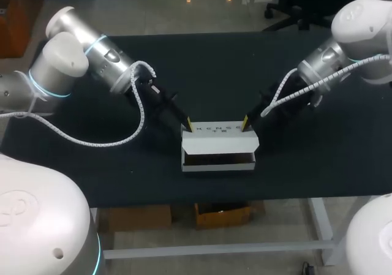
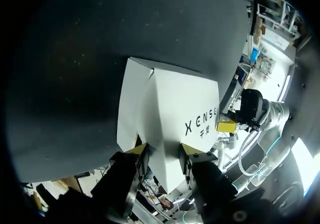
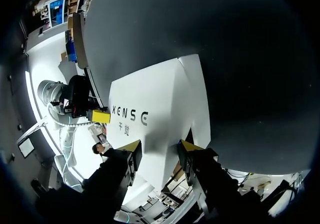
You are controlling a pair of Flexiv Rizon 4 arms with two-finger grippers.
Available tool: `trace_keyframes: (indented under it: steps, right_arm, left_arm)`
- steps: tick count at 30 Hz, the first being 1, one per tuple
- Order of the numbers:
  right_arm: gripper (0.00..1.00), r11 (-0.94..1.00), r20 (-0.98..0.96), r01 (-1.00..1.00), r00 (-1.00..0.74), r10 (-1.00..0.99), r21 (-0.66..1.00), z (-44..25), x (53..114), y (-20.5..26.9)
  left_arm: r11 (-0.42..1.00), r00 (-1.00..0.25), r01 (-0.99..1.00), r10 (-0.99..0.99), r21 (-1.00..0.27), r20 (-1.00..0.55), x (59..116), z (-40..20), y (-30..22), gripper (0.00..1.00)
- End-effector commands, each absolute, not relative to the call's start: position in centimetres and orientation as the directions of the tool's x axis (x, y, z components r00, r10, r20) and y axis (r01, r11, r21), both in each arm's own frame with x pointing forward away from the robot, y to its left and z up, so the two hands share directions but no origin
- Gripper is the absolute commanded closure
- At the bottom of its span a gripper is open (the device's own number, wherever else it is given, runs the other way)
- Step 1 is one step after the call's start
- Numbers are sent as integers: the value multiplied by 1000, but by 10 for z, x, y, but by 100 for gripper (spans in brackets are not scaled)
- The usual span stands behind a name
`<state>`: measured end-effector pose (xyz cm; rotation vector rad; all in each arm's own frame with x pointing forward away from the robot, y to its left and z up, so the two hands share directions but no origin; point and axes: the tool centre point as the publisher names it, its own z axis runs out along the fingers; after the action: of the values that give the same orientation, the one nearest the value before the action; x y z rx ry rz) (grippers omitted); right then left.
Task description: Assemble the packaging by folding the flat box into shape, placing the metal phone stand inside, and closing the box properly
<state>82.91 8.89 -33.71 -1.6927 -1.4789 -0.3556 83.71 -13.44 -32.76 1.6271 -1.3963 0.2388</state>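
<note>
Your white box (image 1: 219, 144) sits on the black tabletop (image 1: 214, 67), near the middle of its front edge. The printed panel faces up and a dark opening shows along the front. Your left gripper (image 2: 165, 151) is clenched on the box's left end, with a yellow tip on either side. Your right gripper (image 3: 157, 146) is grasping the right end the same way. Both arms slant in towards the box's back corners.
</note>
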Motion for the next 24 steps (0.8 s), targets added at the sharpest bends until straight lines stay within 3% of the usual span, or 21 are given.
trace_keyframes:
  steps: [1, 24]
  right_arm:
    - [55, 67, 692, 910, 261, 673, -409, -335, 834, 96]
    - [55, 108, 707, 901, 250, 662, -420, -328, 840, 100]
  left_arm:
    - [112, 335, -838, -666, 534, 666, 843, -329, -142, 62]
    - [137, 367, -801, -657, 583, 659, 848, -324, -139, 62]
